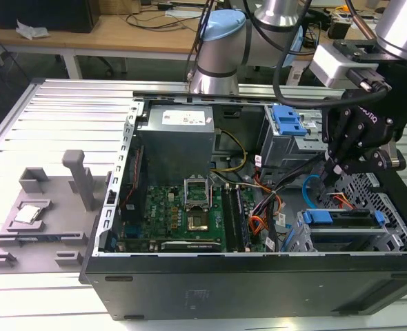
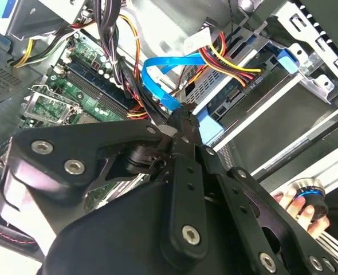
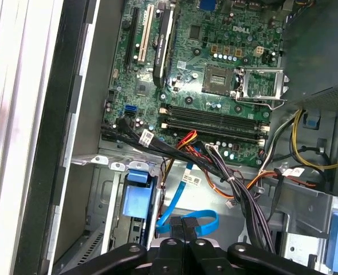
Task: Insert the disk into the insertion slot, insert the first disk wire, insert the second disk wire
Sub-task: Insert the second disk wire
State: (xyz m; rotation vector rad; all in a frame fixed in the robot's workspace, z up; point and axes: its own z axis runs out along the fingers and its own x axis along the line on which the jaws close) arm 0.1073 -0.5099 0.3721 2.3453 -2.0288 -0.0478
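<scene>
The disk lies in the insertion slot at the case's front corner on the exterior view's right, its blue carrier tabs showing at both ends. My gripper hangs just above the disk's rear edge, shut on the second disk wire, pinching the blue cable near its plug end; its loop bows out beside the fingertips. The first disk wire, a red, orange and black bundle, runs to a small black plug at the disk's edge.
Motherboard and power supply fill the case's middle and back. A taller cage with a blue latch plate stands behind the gripper. Black cable bundles cross nearby. A person's hand rests outside the case.
</scene>
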